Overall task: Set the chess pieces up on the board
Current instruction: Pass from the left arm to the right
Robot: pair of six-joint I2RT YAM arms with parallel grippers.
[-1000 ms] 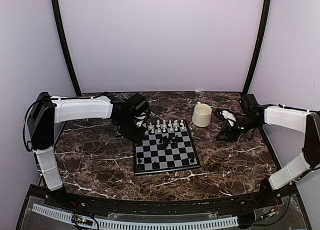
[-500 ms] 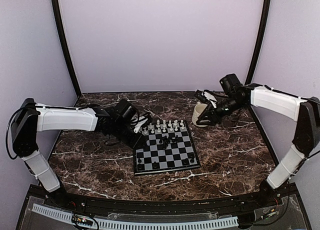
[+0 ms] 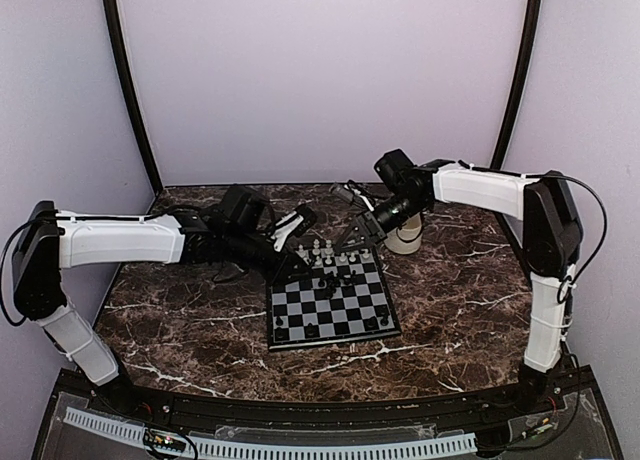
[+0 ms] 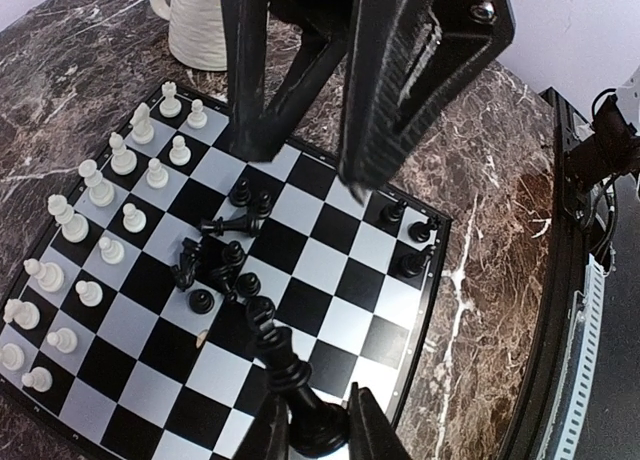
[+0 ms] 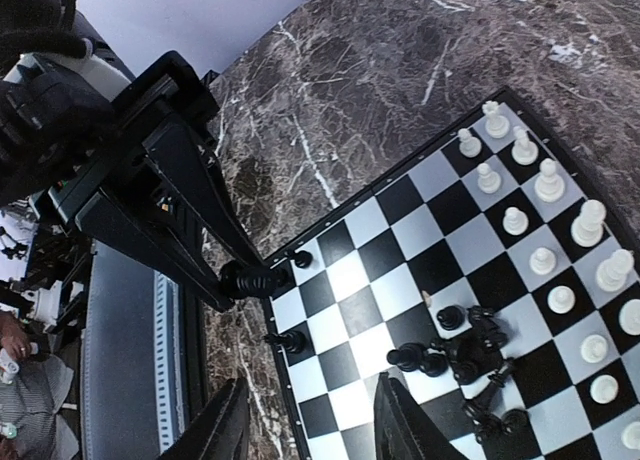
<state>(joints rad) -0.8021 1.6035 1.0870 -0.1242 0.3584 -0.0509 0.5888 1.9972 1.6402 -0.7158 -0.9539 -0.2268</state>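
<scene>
L gripper [image 4: 316,428]: jaws narrow, clamped on tilted black chess piece [image 4: 288,372] at left edge of square black-and-grey checkered board [image 3: 340,318]. R gripper [image 5: 312,390]: jaws wide, empty, above board's far side. White pieces [image 4: 110,180]: two rows, far edge. Black cluster [image 4: 215,260]: mid-board, one lying flat.

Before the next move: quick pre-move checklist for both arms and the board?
1. Left gripper grip: ok, shut on a black piece.
2. Held piece upright for placing: not ok, it sticks out along the fingers, tilted.
3. Right gripper free: ok, open and empty above the board.
4. White pieces set: ok, two upright rows on the far side.
5. Black pile: not ok, clustered mid-board, at least one toppled.
6. Clearance between arms: cannot tell; both grippers crowd over the board.
</scene>
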